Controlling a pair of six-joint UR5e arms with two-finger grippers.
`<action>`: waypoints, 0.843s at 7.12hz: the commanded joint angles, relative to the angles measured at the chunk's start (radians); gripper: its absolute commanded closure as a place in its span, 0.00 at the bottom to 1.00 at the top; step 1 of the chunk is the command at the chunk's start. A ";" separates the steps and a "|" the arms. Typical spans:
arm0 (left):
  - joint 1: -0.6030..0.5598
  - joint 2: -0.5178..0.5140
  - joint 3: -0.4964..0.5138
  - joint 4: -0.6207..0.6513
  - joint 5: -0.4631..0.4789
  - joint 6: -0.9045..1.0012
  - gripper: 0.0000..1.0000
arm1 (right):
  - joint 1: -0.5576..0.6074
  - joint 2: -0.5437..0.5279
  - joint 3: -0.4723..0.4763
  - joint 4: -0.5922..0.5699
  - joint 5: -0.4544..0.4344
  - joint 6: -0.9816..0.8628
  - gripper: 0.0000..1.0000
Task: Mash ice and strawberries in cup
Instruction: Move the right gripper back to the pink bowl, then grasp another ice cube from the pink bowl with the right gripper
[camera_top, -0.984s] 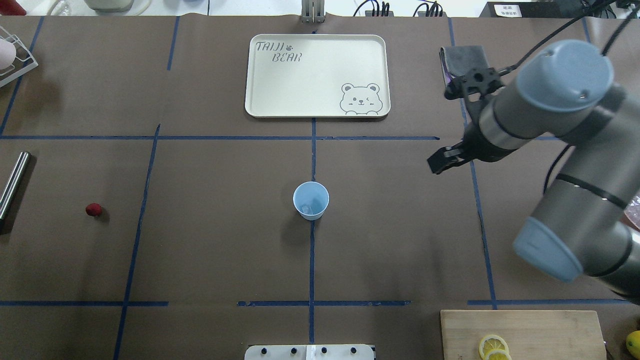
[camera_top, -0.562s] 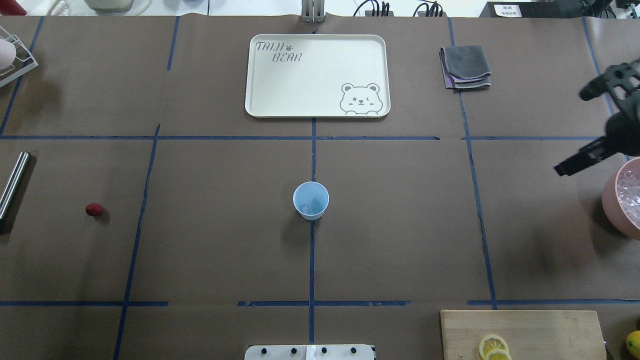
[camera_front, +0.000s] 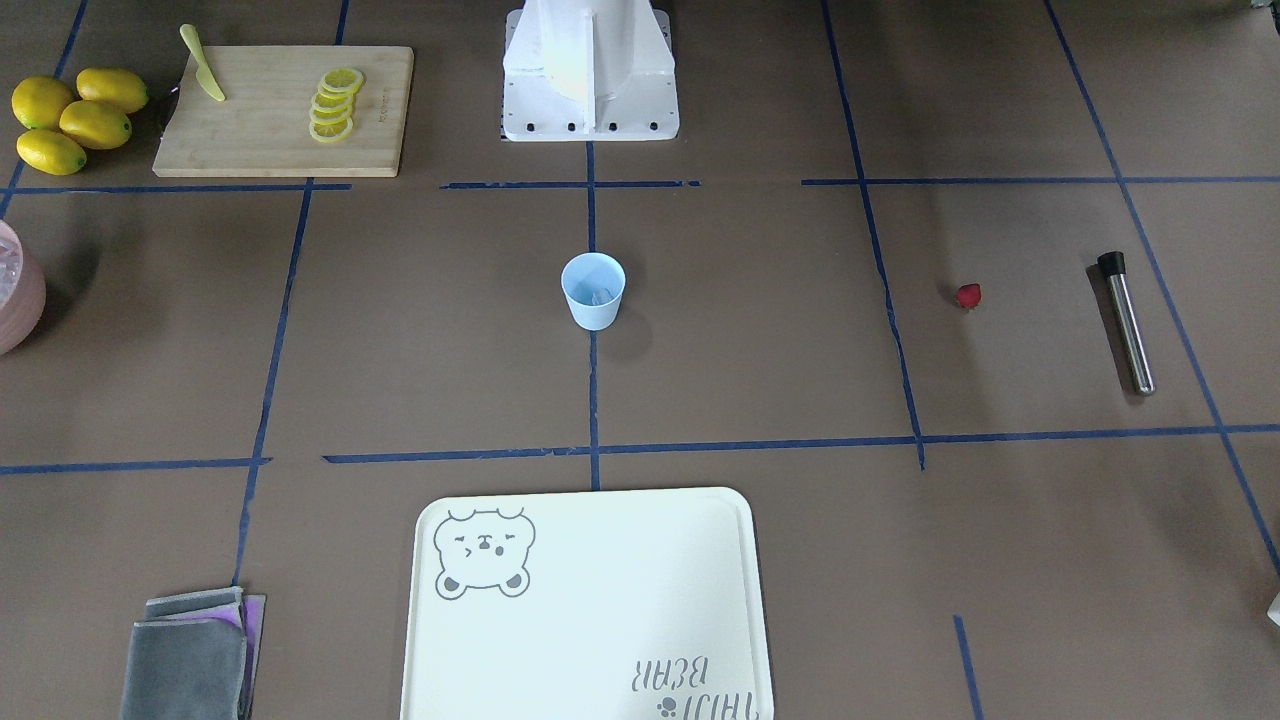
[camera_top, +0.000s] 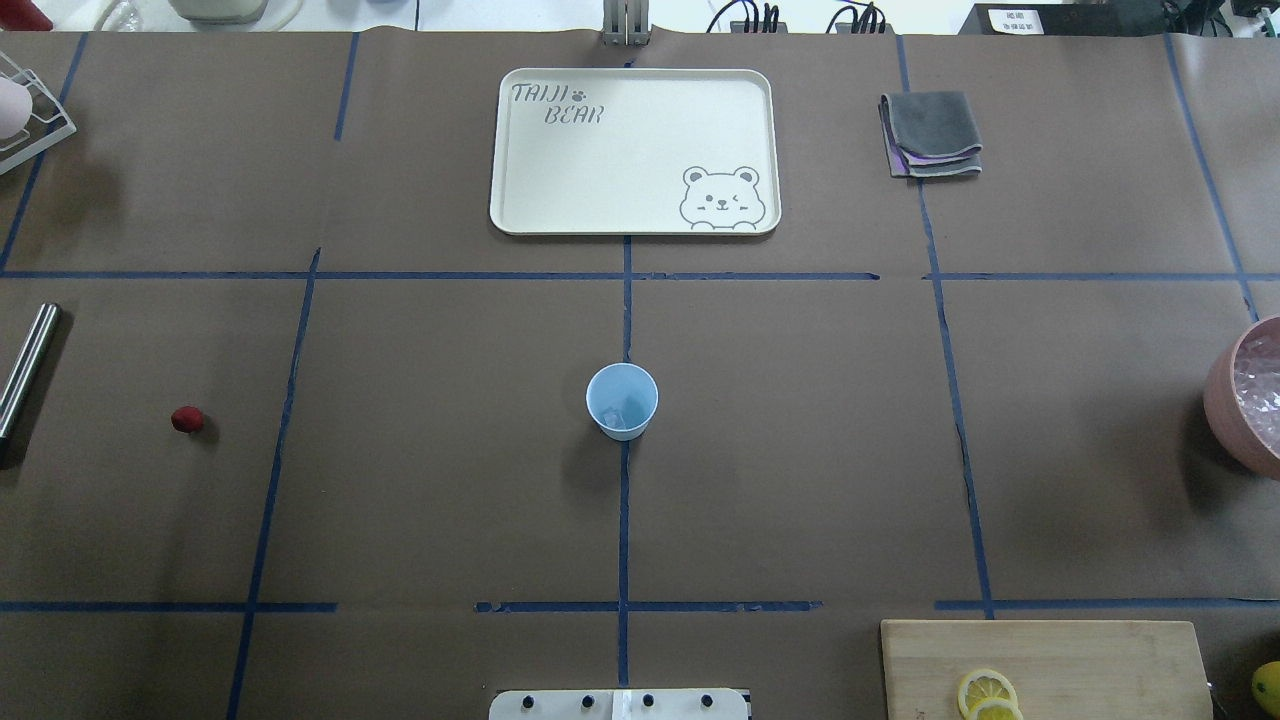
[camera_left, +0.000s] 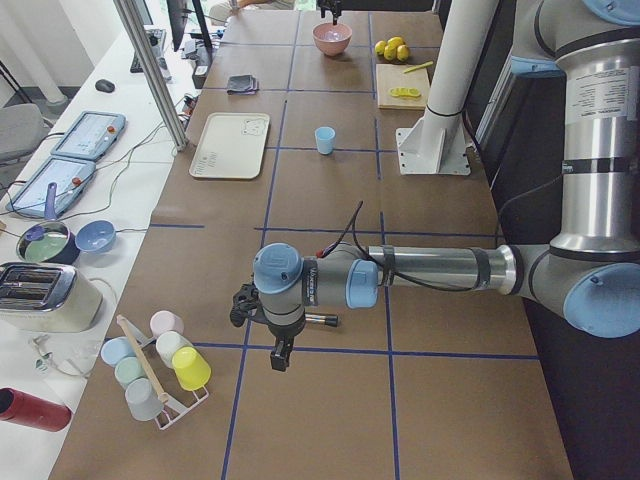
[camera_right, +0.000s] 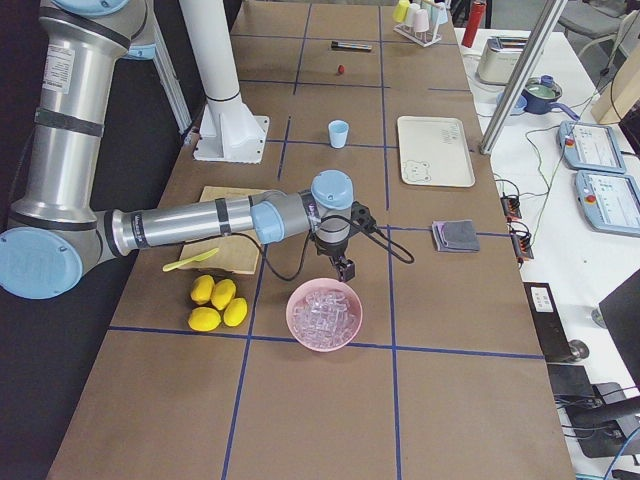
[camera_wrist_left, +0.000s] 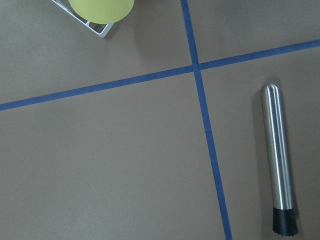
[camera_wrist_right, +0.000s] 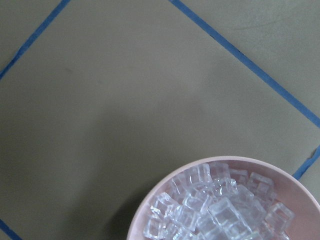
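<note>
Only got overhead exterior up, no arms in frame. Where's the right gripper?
Observer: Exterior right shows the right gripper hanging close to the pink bowl, near its rim.
Operator: And the left one?
Observer: Exterior left shows the left gripper hanging well above the table, between the cup rack and the steel muddler.
Operator: Muddler's cropped for me. Orientation?
Observer: The front-facing view shows it whole, lying flat with its black cap end toward the robot's base.
</note>
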 joint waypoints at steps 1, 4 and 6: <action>0.000 0.000 0.000 0.000 0.000 0.000 0.00 | 0.003 -0.006 -0.089 0.109 -0.020 -0.069 0.06; 0.000 0.000 0.000 0.000 0.000 0.000 0.00 | -0.005 -0.006 -0.162 0.179 -0.031 -0.112 0.16; 0.000 0.001 0.000 0.000 0.000 0.000 0.00 | -0.062 -0.005 -0.167 0.173 -0.029 -0.098 0.21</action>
